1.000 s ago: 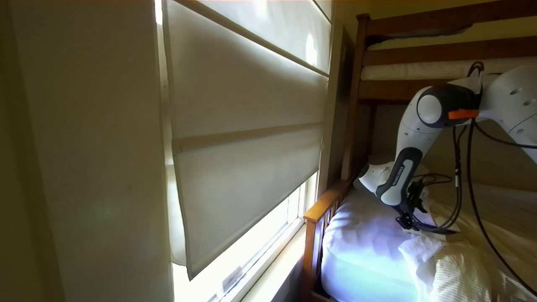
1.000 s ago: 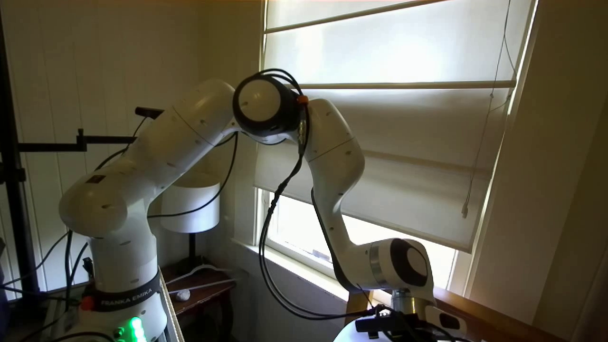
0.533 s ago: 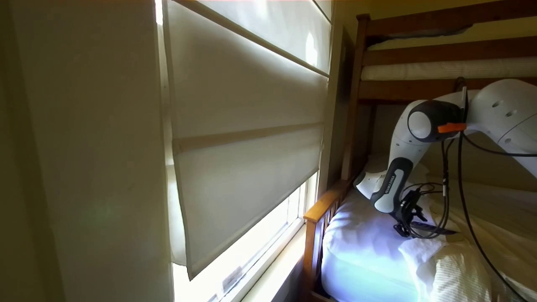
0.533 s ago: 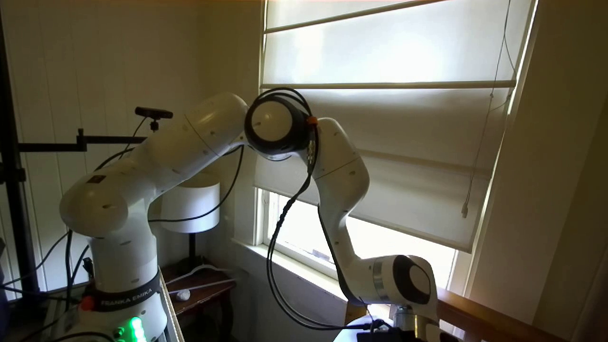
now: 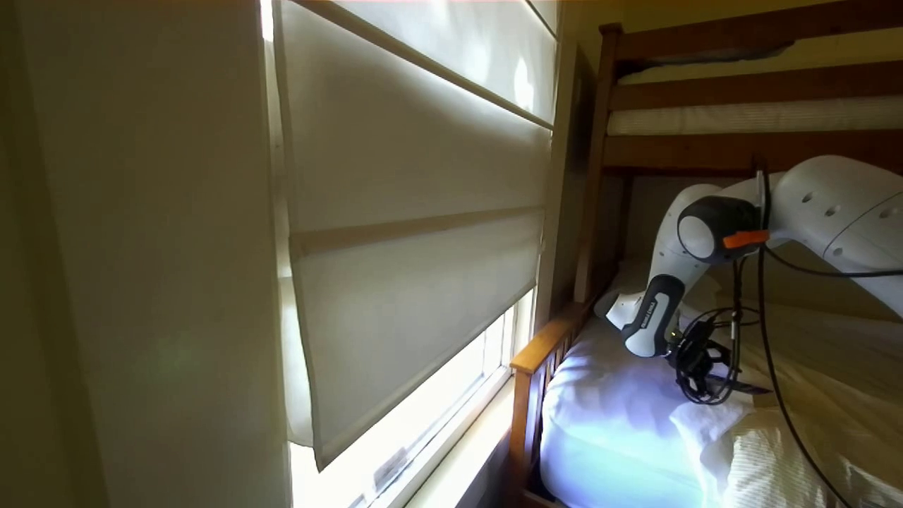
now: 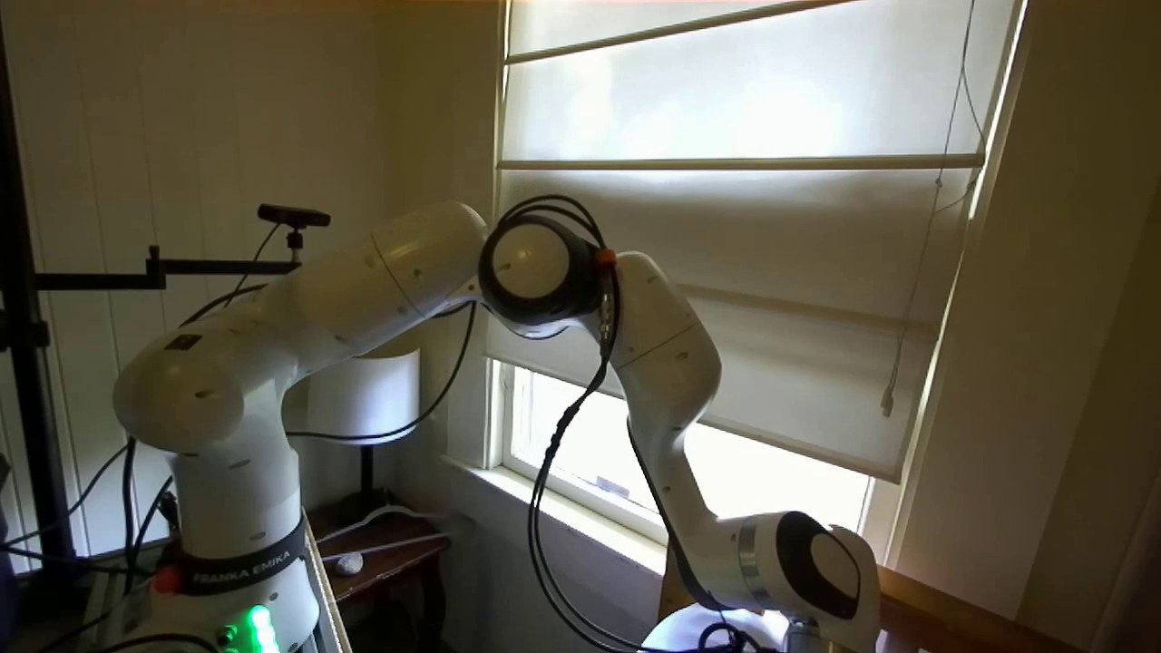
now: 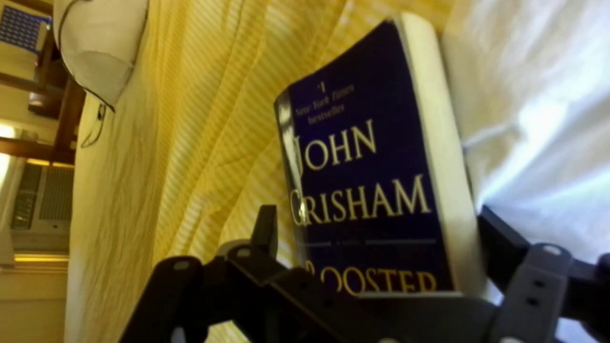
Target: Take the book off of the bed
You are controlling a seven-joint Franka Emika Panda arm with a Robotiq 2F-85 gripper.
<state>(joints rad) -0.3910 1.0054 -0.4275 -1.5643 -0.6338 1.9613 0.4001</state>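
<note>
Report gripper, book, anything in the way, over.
Gripper open. Book between jaws in wrist view, cover up on bed; jaw contact unclear. Rumpled striped bedding alongside, might snag.

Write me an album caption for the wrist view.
An open gripper frames a dark-covered John Grisham book lying on a rumpled bed.
</note>
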